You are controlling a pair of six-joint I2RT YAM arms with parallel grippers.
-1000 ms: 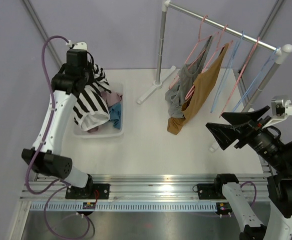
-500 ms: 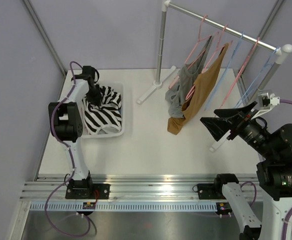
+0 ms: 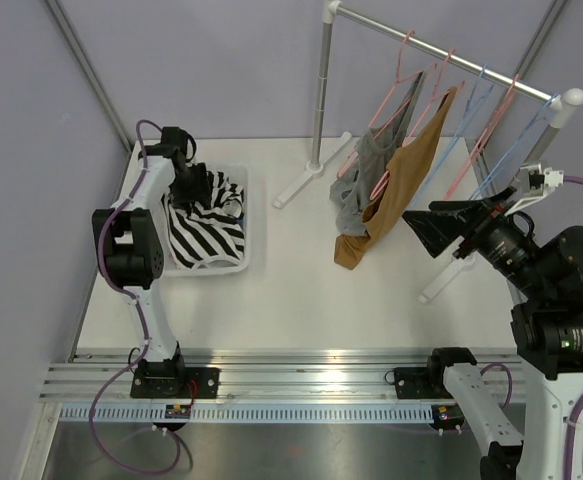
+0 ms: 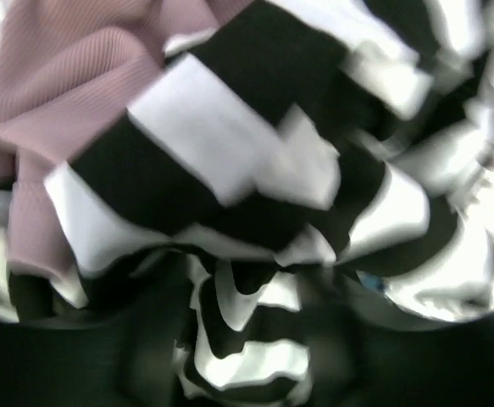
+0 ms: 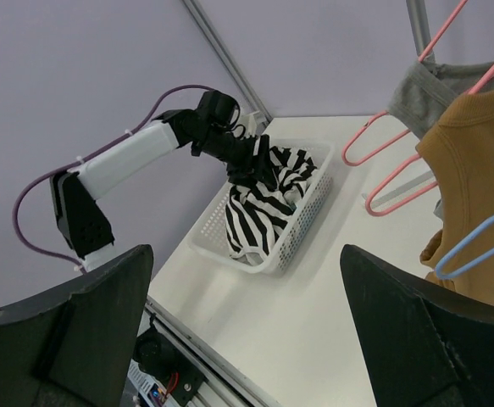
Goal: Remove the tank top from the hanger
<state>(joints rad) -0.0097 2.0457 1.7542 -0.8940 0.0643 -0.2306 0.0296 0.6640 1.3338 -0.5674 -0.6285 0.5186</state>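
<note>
The black-and-white striped tank top (image 3: 206, 225) is off its hanger. It lies crumpled in the white mesh basket (image 3: 243, 262) at the far left of the worktop (image 3: 291, 300) and fills most of it. In the left wrist view its broad stripes bunch against a ribbed pink garment (image 4: 69, 76) lying in the same basket.

The left gripper (image 3: 196, 188) is reached down into the far end of the basket, right on the striped cloth. The left wrist picture is blurred and its fingers are only a dark smear along the lower edge. That gripper is spread, not pinching the fabric.

Across the worktop, a grey tank top (image 3: 366, 160) and a mustard tank top (image 3: 401, 185) hang side by side on pink hangers (image 3: 405, 44) from the garment rack's rail (image 3: 441, 50). The mustard one's hem reaches the worktop. Blue hangers (image 3: 451, 150) and another pink one hang bare further right on the rail.

The right gripper (image 3: 441, 228) is raised near the mustard top, apart from it. Its fingers (image 5: 69, 339) are spread wide, with nothing between them.
</note>
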